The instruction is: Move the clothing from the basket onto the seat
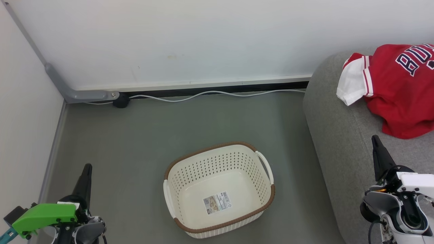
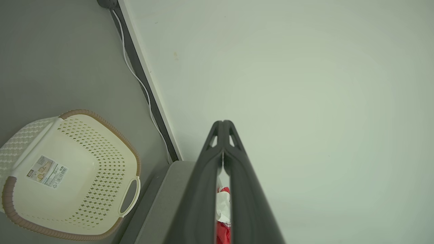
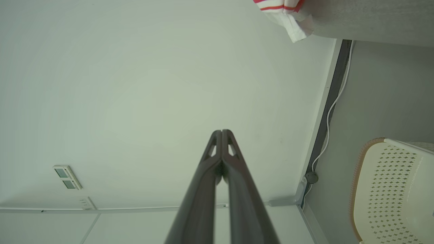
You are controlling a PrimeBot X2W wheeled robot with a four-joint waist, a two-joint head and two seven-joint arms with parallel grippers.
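Note:
The cream basket [image 1: 217, 189] with a brown rim stands on the floor at centre; inside I see only its paper label [image 1: 217, 202]. The basket [image 2: 67, 176] also shows in the left wrist view and at the right edge of the right wrist view as basket [image 3: 393, 189]. Red clothing [image 1: 400, 88], a jersey with a white sleeve and navy lettering, lies on the grey seat [image 1: 339, 135] at right. My left gripper [image 1: 87, 167] is shut and empty at lower left. My right gripper [image 1: 374, 139] is shut and empty above the seat, just below the jersey.
A white wall runs along the back, with a white cable [image 1: 210, 95] on the floor beside the skirting and a dark round plug [image 1: 121, 100] near the grey corner conduit [image 1: 81, 95]. Grey floor surrounds the basket. Wall switches [image 3: 67, 177] show in the right wrist view.

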